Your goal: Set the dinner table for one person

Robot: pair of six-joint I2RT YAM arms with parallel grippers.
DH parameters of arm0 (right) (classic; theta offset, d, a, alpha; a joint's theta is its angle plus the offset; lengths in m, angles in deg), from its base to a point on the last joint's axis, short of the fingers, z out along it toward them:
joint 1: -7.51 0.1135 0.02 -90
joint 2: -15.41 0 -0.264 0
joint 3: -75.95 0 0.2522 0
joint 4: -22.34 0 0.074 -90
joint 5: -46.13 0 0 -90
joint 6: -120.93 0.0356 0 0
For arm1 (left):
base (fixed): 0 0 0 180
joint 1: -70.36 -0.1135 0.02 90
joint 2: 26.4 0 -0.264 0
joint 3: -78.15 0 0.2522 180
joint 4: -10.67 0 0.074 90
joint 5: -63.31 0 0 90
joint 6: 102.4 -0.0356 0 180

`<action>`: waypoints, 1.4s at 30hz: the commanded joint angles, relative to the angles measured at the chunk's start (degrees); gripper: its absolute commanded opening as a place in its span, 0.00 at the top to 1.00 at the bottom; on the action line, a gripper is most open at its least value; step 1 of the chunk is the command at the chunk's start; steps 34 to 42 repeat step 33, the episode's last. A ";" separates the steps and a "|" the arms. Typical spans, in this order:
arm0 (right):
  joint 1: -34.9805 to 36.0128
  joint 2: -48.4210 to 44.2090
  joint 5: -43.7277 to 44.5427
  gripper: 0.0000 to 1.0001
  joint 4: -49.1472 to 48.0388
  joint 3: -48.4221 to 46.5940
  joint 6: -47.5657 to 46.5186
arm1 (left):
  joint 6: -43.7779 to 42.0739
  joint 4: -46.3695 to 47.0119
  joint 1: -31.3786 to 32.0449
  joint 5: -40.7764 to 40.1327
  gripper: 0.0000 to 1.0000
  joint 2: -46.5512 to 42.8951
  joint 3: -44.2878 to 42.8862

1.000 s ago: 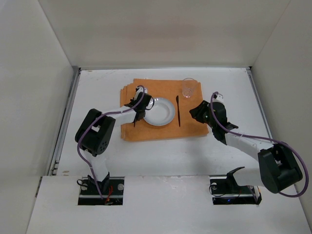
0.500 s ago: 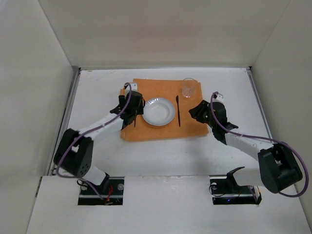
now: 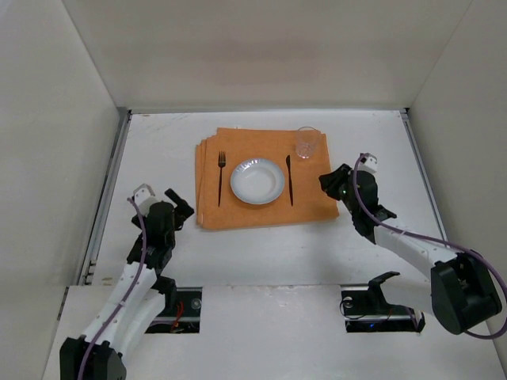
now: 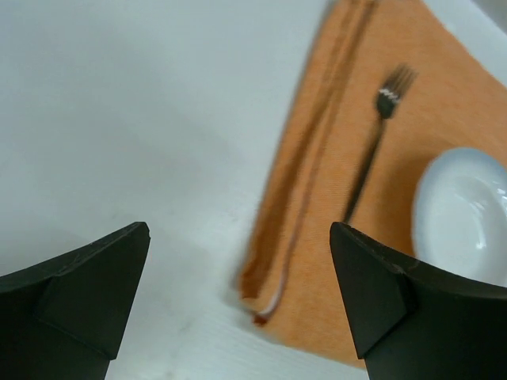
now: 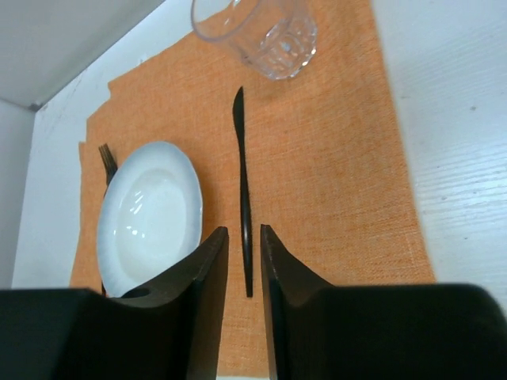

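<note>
Robot lab cell: bare white walls [image 3: 261,55] boxing white dinner table [image 3: 261,253].

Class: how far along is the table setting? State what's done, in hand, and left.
Done: on the table, the orange mat holds plate, fork left of it, knife right, glass beyond the knife. In hand: nothing; left gripper open, right gripper nearly shut, both empty. Left: seemingly nothing.

The left arm [image 3: 131,277] is folded close to its base, wrist angled toward the far right. The left gripper [image 3: 181,204] is spread wide, with nothing between its fingers [image 4: 87,285]. The right arm [image 3: 404,241] stretches forward and leftward. The right gripper [image 3: 328,180] has its fingers [image 5: 198,301] almost together, with a thin gap between them, holding nothing.
</note>
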 commanded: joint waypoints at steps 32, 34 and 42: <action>-1.54 6.78 -1.96 0.54 -6.69 0.40 3.59 | 9.89 7.60 -7.07 3.01 0.00 12.26 2.92; -1.54 6.69 -2.05 0.54 -6.69 0.40 3.68 | 9.28 8.21 -6.72 2.75 0.00 12.26 2.91; -1.54 6.69 -2.05 0.54 -6.69 0.40 3.68 | 9.28 8.21 -6.72 2.75 0.00 12.26 2.91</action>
